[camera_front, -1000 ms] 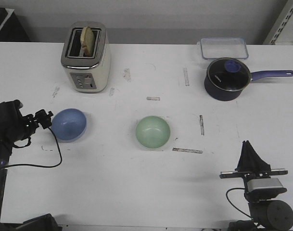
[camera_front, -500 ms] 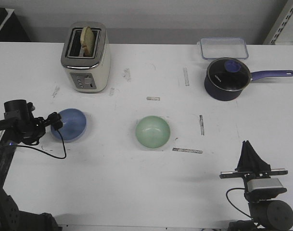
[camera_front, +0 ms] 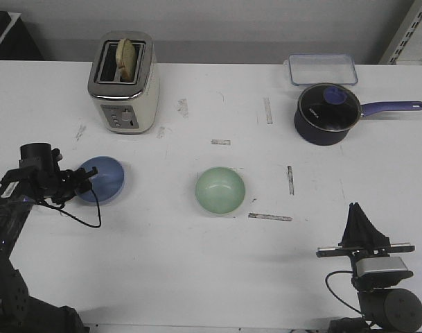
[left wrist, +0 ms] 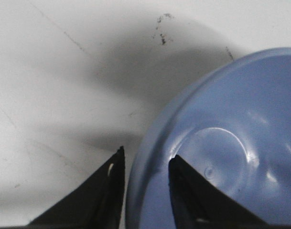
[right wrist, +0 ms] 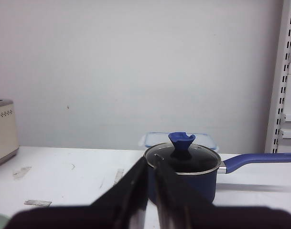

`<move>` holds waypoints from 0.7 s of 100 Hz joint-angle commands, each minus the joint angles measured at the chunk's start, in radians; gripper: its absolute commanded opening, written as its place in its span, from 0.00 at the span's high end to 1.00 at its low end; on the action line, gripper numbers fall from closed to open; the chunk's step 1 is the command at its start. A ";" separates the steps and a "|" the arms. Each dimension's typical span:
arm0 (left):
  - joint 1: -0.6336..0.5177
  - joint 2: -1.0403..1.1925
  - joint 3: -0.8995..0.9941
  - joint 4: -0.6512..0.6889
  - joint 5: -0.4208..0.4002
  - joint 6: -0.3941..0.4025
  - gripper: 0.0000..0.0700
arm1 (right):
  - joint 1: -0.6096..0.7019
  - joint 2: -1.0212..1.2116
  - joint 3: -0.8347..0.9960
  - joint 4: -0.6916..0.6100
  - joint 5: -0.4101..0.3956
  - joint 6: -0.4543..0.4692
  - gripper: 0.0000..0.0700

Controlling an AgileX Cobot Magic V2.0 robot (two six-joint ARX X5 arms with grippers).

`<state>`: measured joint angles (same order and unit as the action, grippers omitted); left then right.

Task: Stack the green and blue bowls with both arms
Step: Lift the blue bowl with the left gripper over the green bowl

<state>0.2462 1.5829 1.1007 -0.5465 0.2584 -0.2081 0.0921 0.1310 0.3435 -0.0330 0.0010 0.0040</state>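
Observation:
The periwinkle blue bowl (camera_front: 105, 177) sits upright on the white table at the left. My left gripper (camera_front: 82, 182) is at its near-left rim. In the left wrist view the gripper (left wrist: 146, 160) straddles the rim of the blue bowl (left wrist: 221, 143), one finger outside and one inside, with a gap still between them. The pale green bowl (camera_front: 220, 190) sits upright at the table's middle, untouched. My right gripper (camera_front: 355, 208) is at the front right, raised, pointing away, shut and empty; it also shows in the right wrist view (right wrist: 151, 164).
A cream toaster (camera_front: 124, 82) with toast stands at the back left. A dark lidded saucepan (camera_front: 327, 114) with a blue handle and a clear lidded container (camera_front: 322, 69) are at the back right. Tape strips mark the table.
My left arm has come down, bringing its gripper from beside the blue bowl onto its rim. The bowls and the right arm have not moved.

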 commanded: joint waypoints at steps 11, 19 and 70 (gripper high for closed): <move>0.002 0.000 0.016 -0.013 0.000 0.006 1.00 | 0.002 0.000 0.004 0.010 0.000 -0.004 0.98; -0.002 -0.027 0.016 -0.014 0.000 0.003 1.00 | 0.002 0.000 0.004 0.010 0.000 -0.004 0.98; -0.245 -0.166 0.016 -0.012 0.001 -0.216 1.00 | 0.002 0.000 0.004 0.010 0.000 -0.004 0.98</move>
<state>0.0536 1.4086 1.1007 -0.5762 0.2543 -0.3454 0.0921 0.1310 0.3435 -0.0330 0.0010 0.0040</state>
